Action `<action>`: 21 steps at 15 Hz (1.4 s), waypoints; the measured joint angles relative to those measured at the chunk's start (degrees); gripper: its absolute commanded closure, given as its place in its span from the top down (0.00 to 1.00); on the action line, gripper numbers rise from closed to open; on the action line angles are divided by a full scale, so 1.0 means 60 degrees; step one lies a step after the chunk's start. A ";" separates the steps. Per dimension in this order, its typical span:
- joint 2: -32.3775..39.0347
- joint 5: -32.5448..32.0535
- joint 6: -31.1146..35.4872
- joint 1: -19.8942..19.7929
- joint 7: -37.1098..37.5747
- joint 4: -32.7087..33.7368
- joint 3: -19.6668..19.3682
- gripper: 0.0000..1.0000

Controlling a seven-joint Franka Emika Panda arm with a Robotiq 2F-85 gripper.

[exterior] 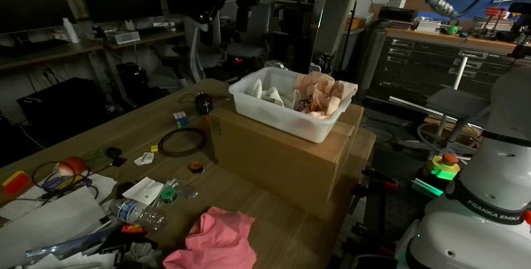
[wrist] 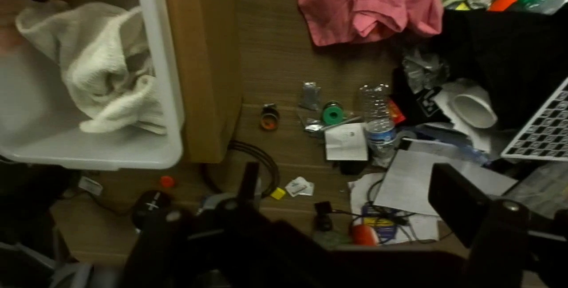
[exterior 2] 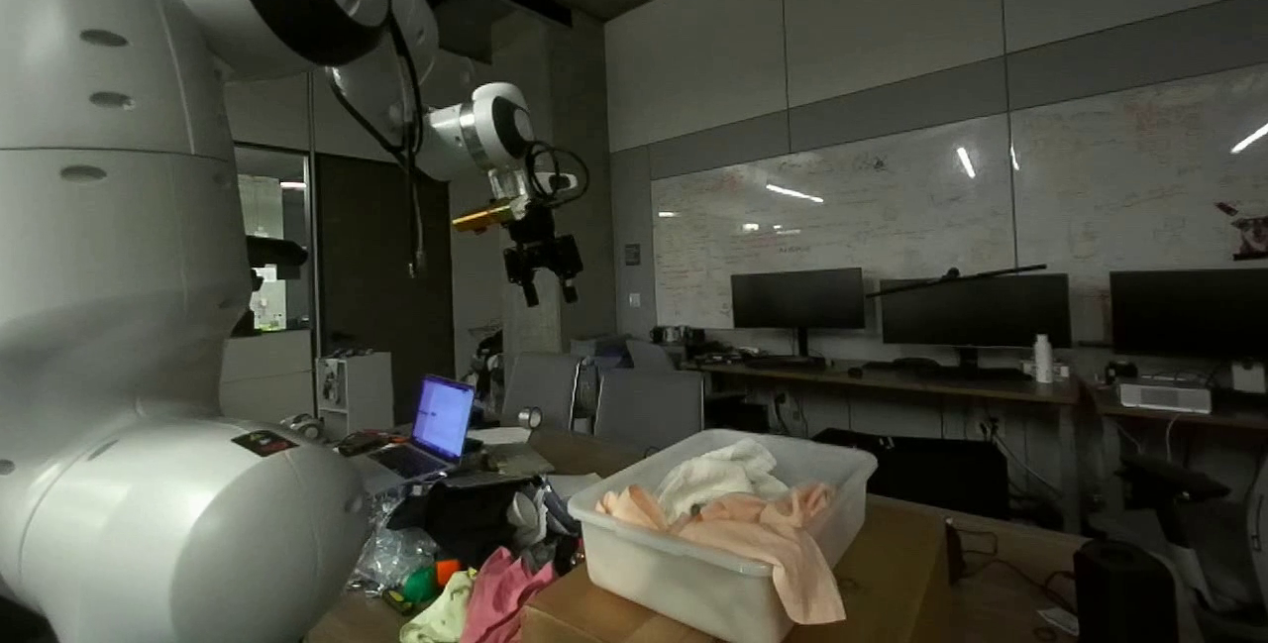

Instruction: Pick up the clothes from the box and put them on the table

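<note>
Rectangular plastic box (exterior 2: 669,572), fuzzy white cloth (wrist: 100,68), peach fabric (exterior 2: 778,536) — crumpled, overhanging

White bin (wrist: 166,79) cut off at left and top in the wrist view, whiteboard writing (exterior 2: 797,249) illegibly small

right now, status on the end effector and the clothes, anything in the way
End effector open, holding nothing. Peach cloth and white cloth in plastic bin, peach draping over one side. Bottle and papers may crowd placement on table.
</note>
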 measured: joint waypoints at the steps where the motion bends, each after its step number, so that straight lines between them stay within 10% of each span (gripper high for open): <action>1: -0.0109 -0.0013 0.0005 -0.0201 0.0132 -0.0241 -0.0180 1.00; 21: 0.0507 -0.0048 0.1121 -0.1830 -0.2129 -0.2212 -0.1957 1.00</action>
